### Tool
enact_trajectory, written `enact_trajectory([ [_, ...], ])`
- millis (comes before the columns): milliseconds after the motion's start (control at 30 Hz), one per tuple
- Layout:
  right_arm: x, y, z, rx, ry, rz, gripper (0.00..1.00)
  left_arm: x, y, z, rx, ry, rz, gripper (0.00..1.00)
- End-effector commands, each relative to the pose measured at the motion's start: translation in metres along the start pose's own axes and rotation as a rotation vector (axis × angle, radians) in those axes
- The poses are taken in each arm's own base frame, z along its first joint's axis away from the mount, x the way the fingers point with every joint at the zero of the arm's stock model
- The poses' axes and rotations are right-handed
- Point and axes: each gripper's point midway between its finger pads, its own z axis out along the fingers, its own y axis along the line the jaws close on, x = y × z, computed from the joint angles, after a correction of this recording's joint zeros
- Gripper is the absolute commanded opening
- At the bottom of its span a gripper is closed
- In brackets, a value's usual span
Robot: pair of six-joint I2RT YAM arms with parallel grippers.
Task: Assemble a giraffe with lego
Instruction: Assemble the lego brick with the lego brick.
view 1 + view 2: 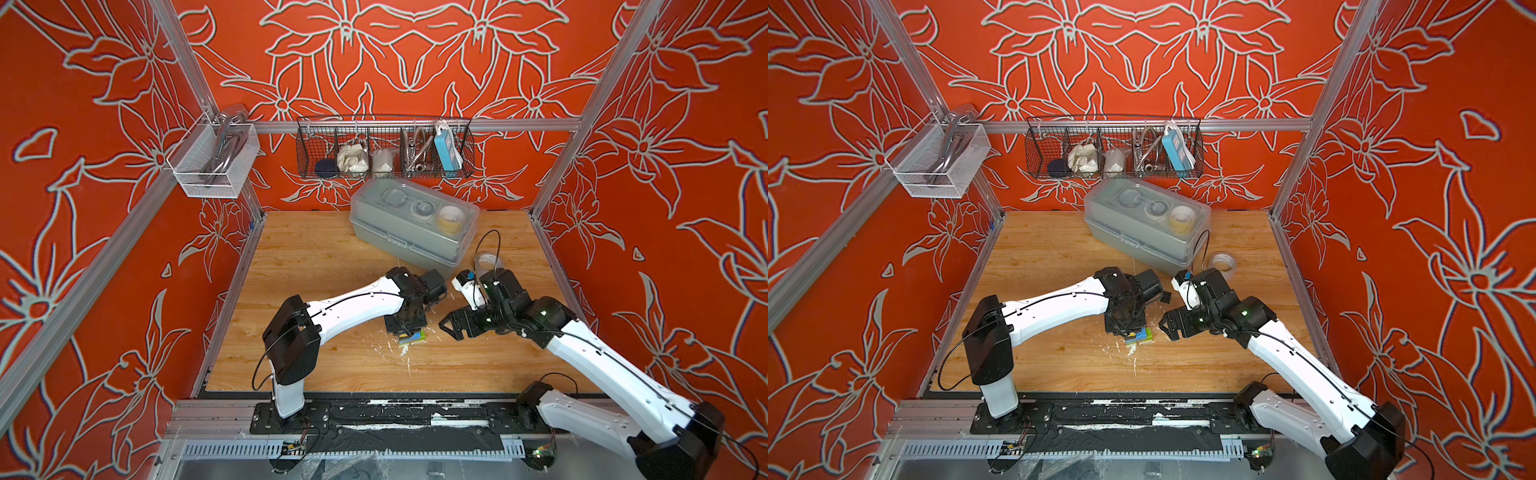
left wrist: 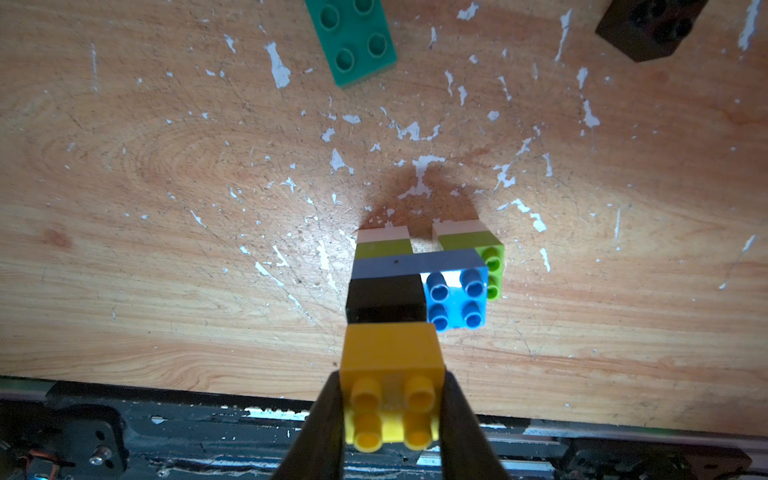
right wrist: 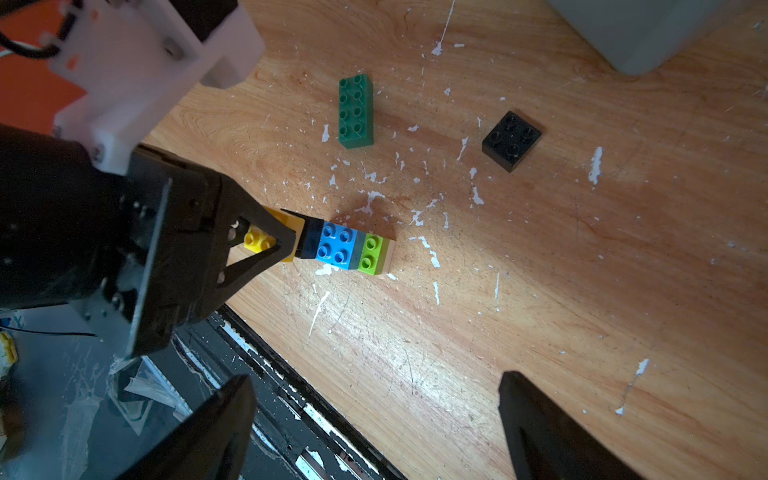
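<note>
Neck-building: left gripper (image 2: pixel 390 409) pinching yellow brick (image 2: pixel 390 351) atop giraffe (image 2: pixel 457 299), right gripper (image 3: pixel 376 388) spread, empty — next likely press squarely, release.

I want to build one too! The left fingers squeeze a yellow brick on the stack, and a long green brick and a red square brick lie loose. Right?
Not quite: the square brick is black, not red, as the right wrist view shows. The left fingers do squeeze the yellow brick on the stack, and the long green brick lies loose too.
</note>
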Motion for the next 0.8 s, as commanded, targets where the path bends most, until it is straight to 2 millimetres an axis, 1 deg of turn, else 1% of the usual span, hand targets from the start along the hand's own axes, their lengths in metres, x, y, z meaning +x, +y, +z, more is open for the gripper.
enact_trajectory([
  [0, -0.003, 0.001, -0.003, -0.009, -0.010, 0.002, 0.96, 0.003, 0.004, -0.014, 0.009, -0.005, -0.016, 0.07],
  [233, -0.003, 0.001, -0.001, -0.008, -0.009, 0.005, 0.96, 0.007, 0.008, -0.007, -0.010, 0.019, -0.043, 0.08],
  [400, -0.003, 0.000, -0.002, -0.002, -0.012, 0.003, 0.96, 0.007, 0.007, 0.004, -0.014, 0.042, -0.072, 0.09],
  [500, -0.002, -0.001, -0.003, 0.002, -0.014, 0.003, 0.96, 0.007, 0.011, 0.009, -0.025, 0.050, -0.087, 0.09],
  [767, -0.003, -0.002, -0.004, 0.002, -0.018, 0.005, 0.96, 0.003, 0.020, 0.014, -0.034, 0.037, -0.116, 0.08],
])
